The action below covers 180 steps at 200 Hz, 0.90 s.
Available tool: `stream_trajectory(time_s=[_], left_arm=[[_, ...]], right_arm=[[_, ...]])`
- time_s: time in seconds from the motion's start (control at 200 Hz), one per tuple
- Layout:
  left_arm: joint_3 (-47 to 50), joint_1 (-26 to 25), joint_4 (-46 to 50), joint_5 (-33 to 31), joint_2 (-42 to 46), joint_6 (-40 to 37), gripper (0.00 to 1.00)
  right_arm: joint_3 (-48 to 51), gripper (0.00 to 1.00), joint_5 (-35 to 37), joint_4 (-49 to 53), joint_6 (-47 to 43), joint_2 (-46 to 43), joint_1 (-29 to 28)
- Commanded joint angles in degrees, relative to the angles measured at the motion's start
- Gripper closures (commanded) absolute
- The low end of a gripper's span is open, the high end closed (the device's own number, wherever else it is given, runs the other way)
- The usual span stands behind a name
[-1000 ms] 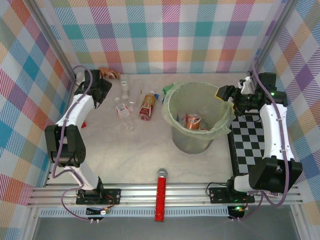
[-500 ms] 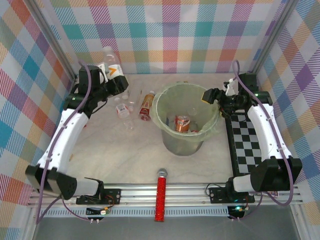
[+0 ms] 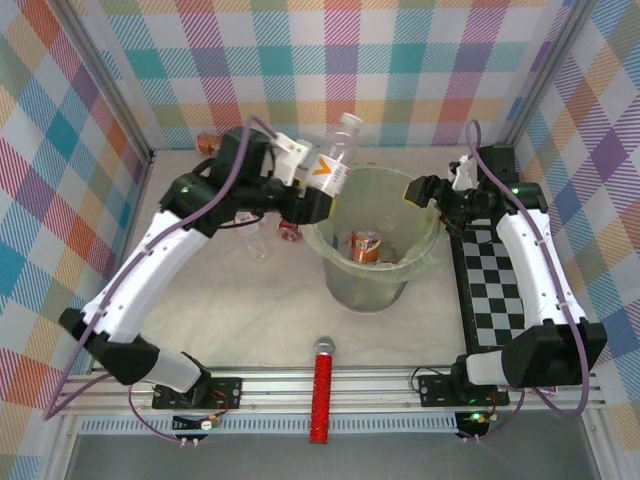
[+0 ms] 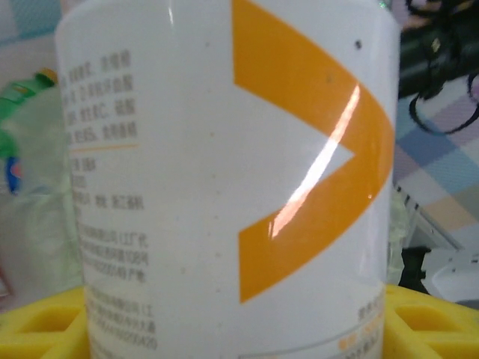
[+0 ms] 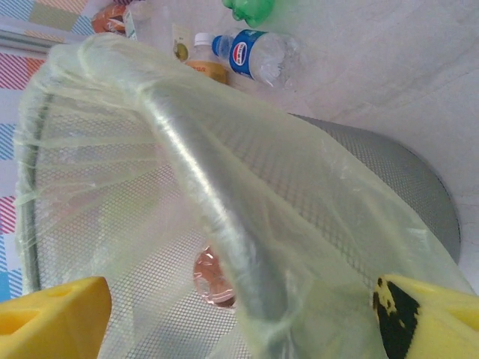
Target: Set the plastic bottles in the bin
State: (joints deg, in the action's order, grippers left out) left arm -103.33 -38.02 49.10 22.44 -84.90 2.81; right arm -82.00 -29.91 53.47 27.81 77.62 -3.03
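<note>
**A:** Where is the white-labelled bottle (image 3: 333, 165)?

**B:** Upper centre of the overhead view. It is off the surface (image 3: 250, 310) and tilted, with its cap toward the top right and its lower end over the left rim of the bin (image 3: 372, 285).

**A:** What holds it?

**B:** The left fingers (image 4: 34, 333) are clamped on it. In the left wrist view the white label with its orange chevron sits between the two yellow tips in the bottom corners.

**A:** And the bin?

**B:** It is in the middle of the overhead view, lined with a pale green bag. An orange can (image 3: 364, 245) lies at the bottom.

**A:** The other arm?

**B:** The right fingers (image 5: 49, 314) stand wide at the bin's upper right edge. One is over the inside and one over the outside, and the rim runs between them with space on both sides.

**A:** Any other bottles?

**B:** At the top of the right wrist view, a blue-labelled bottle (image 5: 258, 54) lies on the surface beyond the bin. A green bottle (image 5: 251, 9) is near it at the frame's edge.

**A:** Anything else?

**B:** A red glittery stick (image 3: 322, 395) lies at bottom centre, well apart from the bin.
</note>
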Motion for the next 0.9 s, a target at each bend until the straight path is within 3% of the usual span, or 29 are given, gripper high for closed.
stream_trajectory(time_s=[0.0,0.175,0.355,0.635,0.8,0.895], left_arm=[[-3.8,-3.5,4.2,-2.1,-3.2,-3.4,0.77],[-8.5,-7.9,8.0,-5.9,-9.4,-5.0,0.77],[-8.9,-8.8,8.9,-8.6,-12.6,-5.3,0.69],[-8.7,-9.1,8.7,-6.8,-14.1,-6.6,0.34],[-8.2,-9.0,8.1,-7.0,-13.6,-6.6,0.27],[-7.9,-9.0,7.6,-6.8,-13.2,-6.6,0.17]], right_arm=[[-5.6,0.09,0.9,3.9,-2.5,-2.1,0.7],[-9.1,0.09,0.6,5.6,-3.6,-3.2,2.9],[-9.8,0.09,-1.0,5.0,-3.8,-4.1,2.9],[-9.2,0.09,-0.4,5.4,-4.5,-3.8,2.9],[-8.9,0.09,-0.5,5.3,-4.6,-3.5,2.9],[-8.8,0.09,-0.5,5.3,-4.8,-3.3,2.8]])
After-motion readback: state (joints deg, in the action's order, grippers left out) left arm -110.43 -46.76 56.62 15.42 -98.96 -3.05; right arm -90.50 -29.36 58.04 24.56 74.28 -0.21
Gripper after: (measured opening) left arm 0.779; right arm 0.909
